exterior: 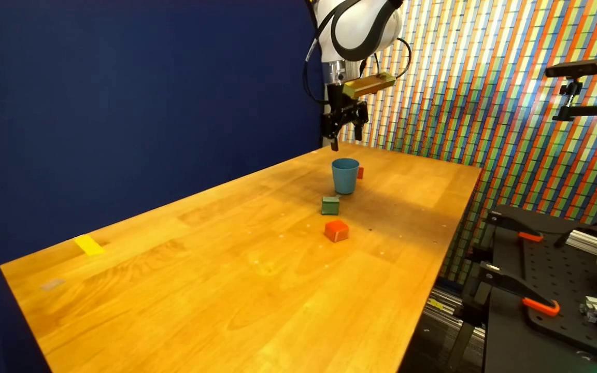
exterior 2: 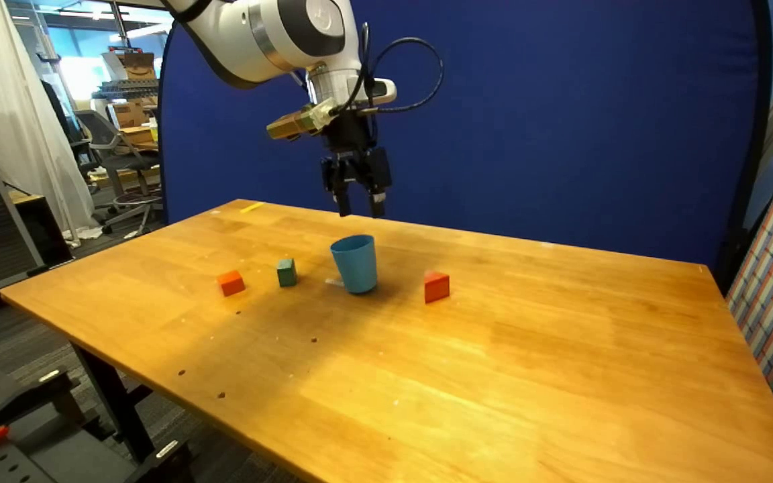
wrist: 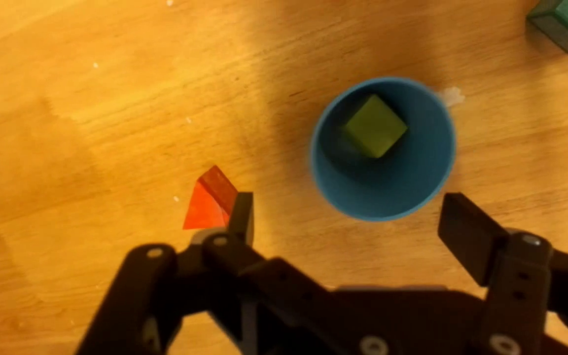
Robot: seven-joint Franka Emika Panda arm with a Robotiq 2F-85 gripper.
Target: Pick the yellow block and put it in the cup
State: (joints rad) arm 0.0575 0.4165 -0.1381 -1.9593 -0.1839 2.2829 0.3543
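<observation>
Yellow block (wrist: 376,125) is in the cup (wrist: 412,172), toward 12 o'clock of its inside in the wrist view. Placing looks done; you probably just need to back away without clipping the cup. Your claw (wrist: 349,215) is spread wide, holding nothing, touching nothing, cup at its 1 o'clock.

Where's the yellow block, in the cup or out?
In. The wrist view looks down into the cup and shows the yellow block inside; the jaws stand open.
</observation>
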